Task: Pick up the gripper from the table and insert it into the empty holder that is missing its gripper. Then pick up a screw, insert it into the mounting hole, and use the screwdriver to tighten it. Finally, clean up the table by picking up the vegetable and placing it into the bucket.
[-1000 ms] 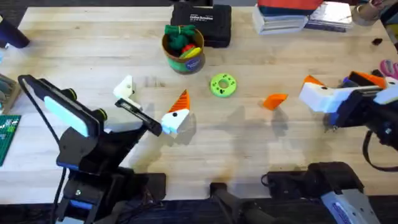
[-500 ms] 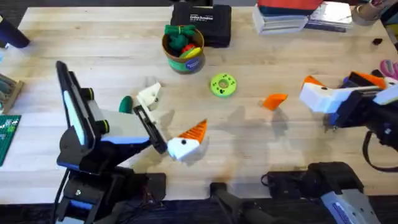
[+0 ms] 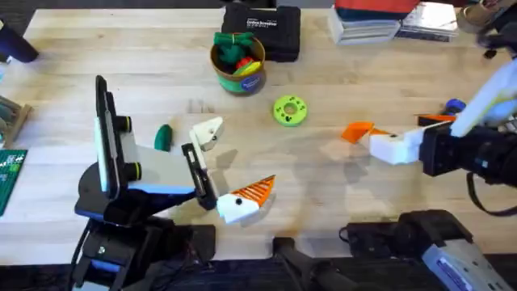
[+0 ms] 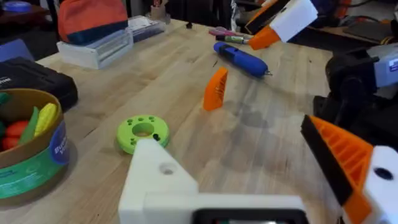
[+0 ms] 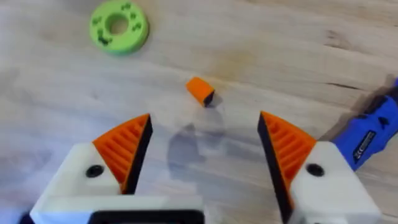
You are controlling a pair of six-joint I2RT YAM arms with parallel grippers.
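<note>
My left gripper [image 3: 237, 159] stands open over the table's front middle, nothing between its fingers. One side is the bare white holder [image 3: 208, 132] [image 4: 155, 180]; the other finger carries an orange ribbed tip [image 3: 257, 191]. The dark green vegetable [image 3: 164, 136] lies on the wood just left of the holder. At the back stands the bucket [image 3: 238, 63] [image 4: 28, 155], full of toys. My right gripper [image 3: 400, 137] [image 5: 205, 134] is open, low over the table right of a small orange wedge [image 3: 356, 131] [image 5: 200, 90]. The blue screwdriver [image 4: 241, 59] [image 5: 372, 130] lies at the right. The loose gripper piece is that orange wedge, and the screw is at the back right.
A bright green ring [image 3: 290, 111] [image 5: 118, 25] lies right of the bucket. A black case [image 3: 260, 31] sits behind the bucket, and stacked boxes [image 3: 380, 23] stand at the back right. A circuit board [image 3: 10, 174] lies at the left edge.
My left gripper swung right and toward the front edge, uncovering the vegetable. My right gripper moved left and down toward the orange wedge.
</note>
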